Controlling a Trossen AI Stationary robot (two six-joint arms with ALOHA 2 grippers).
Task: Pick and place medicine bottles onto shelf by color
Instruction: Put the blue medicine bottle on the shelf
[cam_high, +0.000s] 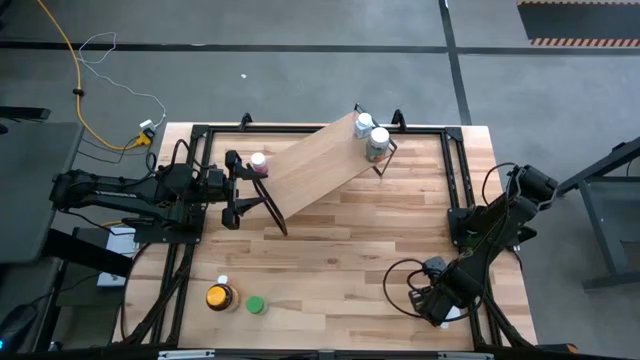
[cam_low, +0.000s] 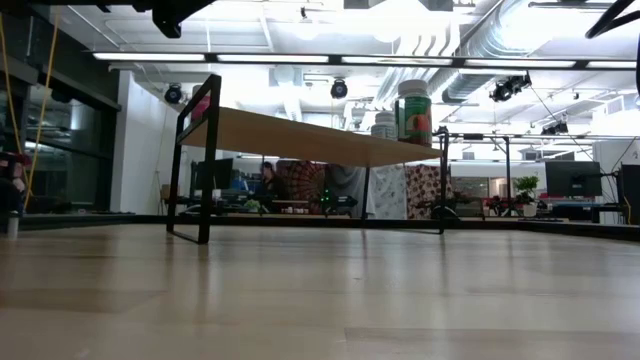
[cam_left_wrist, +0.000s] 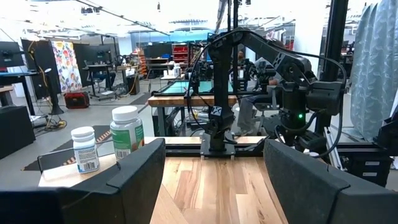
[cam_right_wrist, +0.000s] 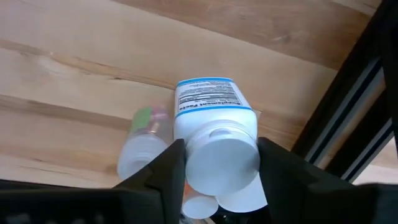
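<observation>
Overhead and wrist views: the right gripper (cam_right_wrist: 217, 163) is low at the near right corner of the table (cam_high: 340, 260), its fingers closed on the cap end of a white medicine bottle (cam_right_wrist: 214, 134) with other small bottles (cam_right_wrist: 142, 149) just beside it. The left gripper (cam_high: 236, 187) hovers with fingers spread and empty beside the left end of the shelf (cam_high: 320, 165), close to a white-capped pink bottle (cam_high: 259, 162). Two white-capped bottles (cam_high: 372, 138) stand on the shelf's far right end; an amber jar (cam_high: 219, 297) and a green bottle (cam_high: 255, 305) sit at the near left.
</observation>
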